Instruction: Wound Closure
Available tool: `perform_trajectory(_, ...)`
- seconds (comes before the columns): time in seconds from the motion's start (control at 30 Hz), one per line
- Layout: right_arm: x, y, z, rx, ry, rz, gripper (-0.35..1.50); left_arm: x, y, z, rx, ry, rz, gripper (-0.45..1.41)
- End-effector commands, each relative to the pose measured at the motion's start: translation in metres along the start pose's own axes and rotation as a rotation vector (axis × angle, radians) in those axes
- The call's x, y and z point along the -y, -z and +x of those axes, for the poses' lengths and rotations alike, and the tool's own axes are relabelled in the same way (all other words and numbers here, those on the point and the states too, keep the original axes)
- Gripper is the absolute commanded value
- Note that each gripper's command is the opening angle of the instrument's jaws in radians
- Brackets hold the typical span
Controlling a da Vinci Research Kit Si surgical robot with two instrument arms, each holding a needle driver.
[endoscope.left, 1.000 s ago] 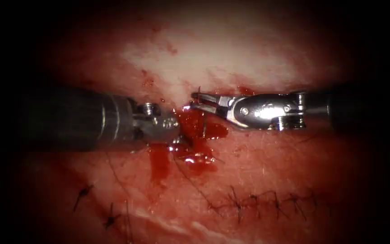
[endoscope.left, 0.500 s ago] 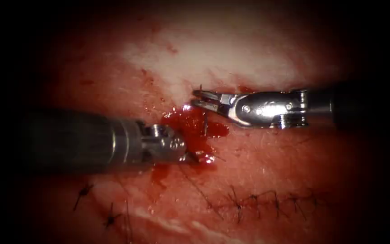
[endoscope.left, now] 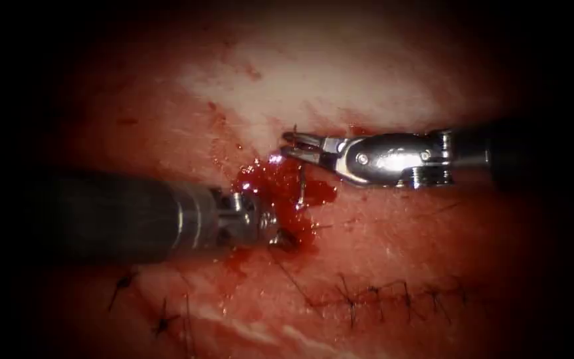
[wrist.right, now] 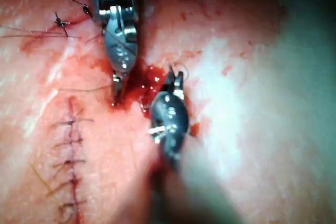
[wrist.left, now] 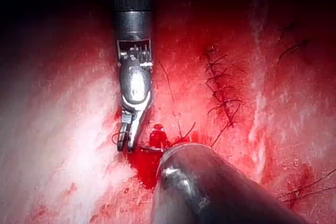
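We log a dark sliver (endoscope.left: pixel 302 187), perhaps needle, upright in the red fluid (endoscope.left: pixel 267 183); right pincer (endoscope.left: pixel 288 145), narrowly parted, just above; left pincer (endoscope.left: pixel 279 236) state: cannot tell.

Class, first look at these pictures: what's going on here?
Two needle drivers work over a cut in the tissue. The left tool has its tip down in the red fluid at the cut. The right tool sits at the pool's upper right edge, the curved needle at its tip. What either holds cannot be told. A finished stitch row lies below.
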Motion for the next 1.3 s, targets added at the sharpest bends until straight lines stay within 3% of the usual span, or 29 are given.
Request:
perform_trajectory(0.03, 0.0004, -0.0007, -0.0002, -0.002, -0.007, 0.002, -0.35, -0.0001, -0.0009, 0.0000, 0.000, 0.000, -0.002, -0.45)
perform_trajectory(1.17, 0.0005, 0.0000, 0.0006, 0.027, -0.049, 0.123, -0.35, 0.0013, -0.0013, -0.0019, 0.000, -0.010, -0.008, -0.45)
perform_trajectory(1.3, 0.0004, 0.0000, 0.0007, 0.018, -0.108, 0.141, -0.35, 0.0015, -0.0013, -0.0021, 0.000, -0.013, -0.009, -0.45)
